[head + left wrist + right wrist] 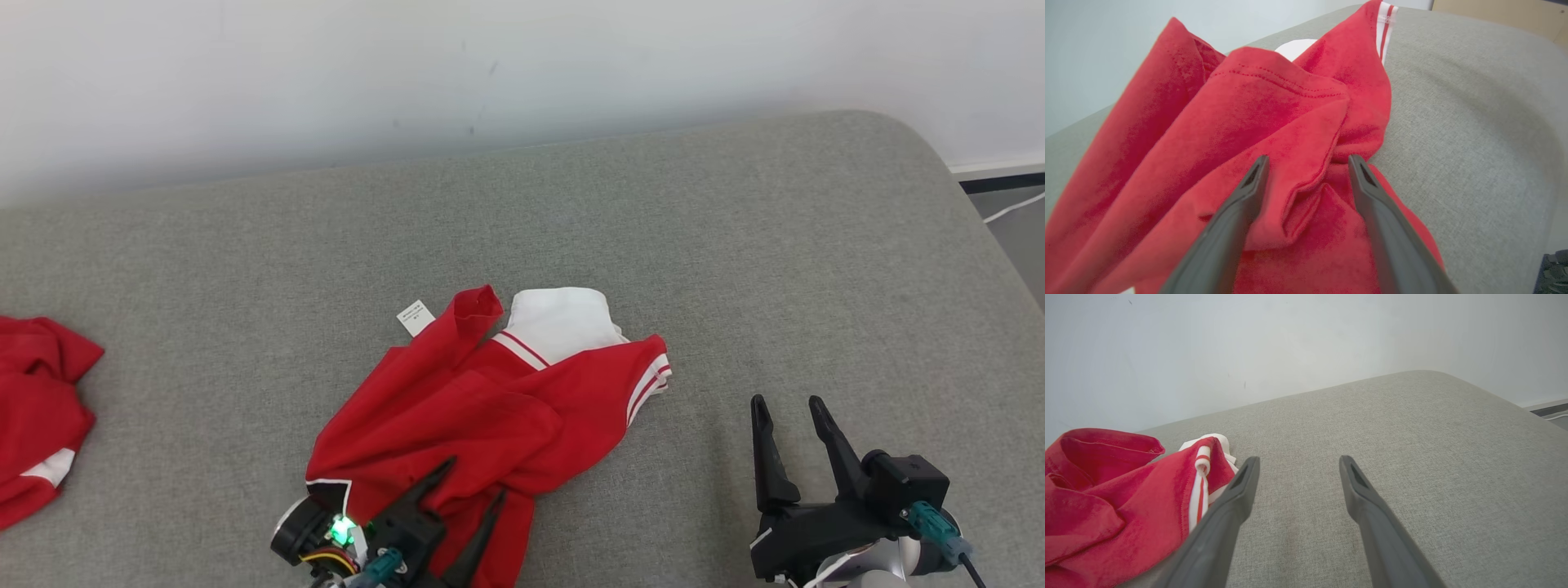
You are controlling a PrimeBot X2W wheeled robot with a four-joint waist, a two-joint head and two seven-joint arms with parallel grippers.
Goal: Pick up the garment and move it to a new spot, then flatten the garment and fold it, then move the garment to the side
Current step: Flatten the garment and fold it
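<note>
A crumpled red garment (482, 400) with white panels and striped trim lies in a heap on the grey cushion, near its front middle. My left gripper (475, 479) is open and hovers over the heap's near edge; in the left wrist view a red fold (1290, 122) bulges between its spread fingers (1247, 192), with no grip closed on it. My right gripper (789, 411) stands open over bare grey fabric to the right of the garment. In the right wrist view the garment (1114, 502) lies left of the open right gripper (1298, 465).
Another red garment (37, 408) lies bunched at the left edge of the grey cushion (816, 269). A pale wall runs along the back. The cushion's right end rounds off, with floor and a white cable (1012, 208) beyond it.
</note>
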